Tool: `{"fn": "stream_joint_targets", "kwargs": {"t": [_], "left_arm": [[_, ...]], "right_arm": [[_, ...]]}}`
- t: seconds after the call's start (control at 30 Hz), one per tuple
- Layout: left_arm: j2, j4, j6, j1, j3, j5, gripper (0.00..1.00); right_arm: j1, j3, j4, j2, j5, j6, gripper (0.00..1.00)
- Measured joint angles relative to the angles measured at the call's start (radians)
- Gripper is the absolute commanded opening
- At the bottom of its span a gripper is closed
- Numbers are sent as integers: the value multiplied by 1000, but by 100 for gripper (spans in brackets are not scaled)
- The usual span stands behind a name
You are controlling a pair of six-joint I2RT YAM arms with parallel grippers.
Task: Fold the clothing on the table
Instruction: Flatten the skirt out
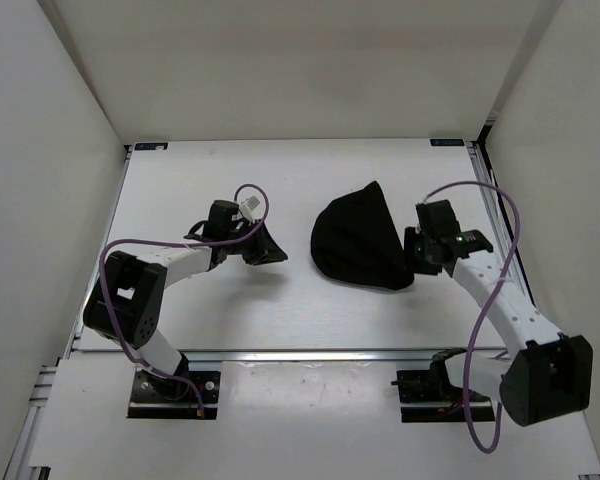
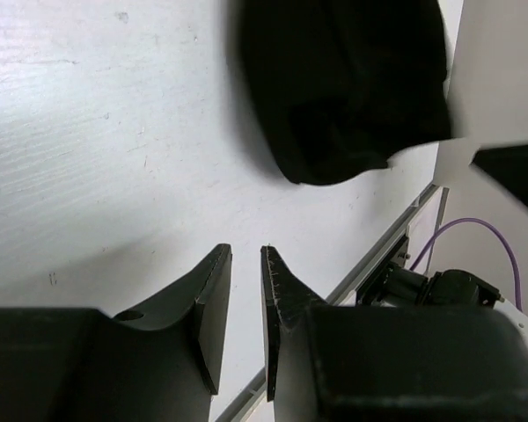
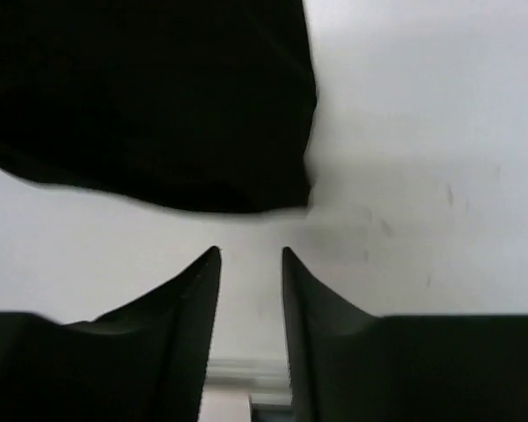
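On the right half of the white table (image 1: 180, 310), the black clothing (image 1: 358, 240) lies gathered into a rounded wedge. Its point faces the far wall and its broad edge faces the arms, so its longer line runs roughly far to near, slanting a little to the right. It looks doubled over already, though the dark cloth hides where the layers meet.

The right gripper (image 3: 249, 257) sits just beside the garment's near right corner. Its wrist camera shows the two fingers parted by a moderate gap with only bare table between them. The cloth's edge lies just beyond the tips, not inside them, so it holds nothing.

The left gripper (image 2: 245, 255) hovers apart from the garment's left side, pointing toward it across bare table. Its fingers stand a narrow slit apart, and nothing is caught between them either.

What the coming move turns on is that the clothing lies straight ahead of the right fingers and to that arm's left, which makes the right arm clearly the nearer one. A further fold would most likely start at that right edge and carry leftward across the shorter span. The left arm would first have to cross the open table to reach or pin the opposite side.
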Motion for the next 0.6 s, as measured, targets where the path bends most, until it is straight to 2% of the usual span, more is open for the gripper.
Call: {"fn": "stream_joint_targets", "kwargs": {"t": [0.07,0.17,0.27,0.4,0.5,0.6], "left_arm": [[0,-4,0,-2,-1,-1,32],[3,-14,0,-17,6,-8,32],[35,-19,-5,-64,51,-14,34],[115,-25,-11,-139,166,-22,36],[194,-54,0,-181,290,-46,50],[263,-95,16,-210,410,-97,63]], "right_arm": [[4,-41,-94,-54,3,41,54],[2,-35,-132,-177,-5,80,55],[-37,6,-89,-195,-56,93,53],[16,50,13,-32,-85,88,51],[94,98,40,139,-90,68,46],[140,150,44,220,-87,47,45]]}}
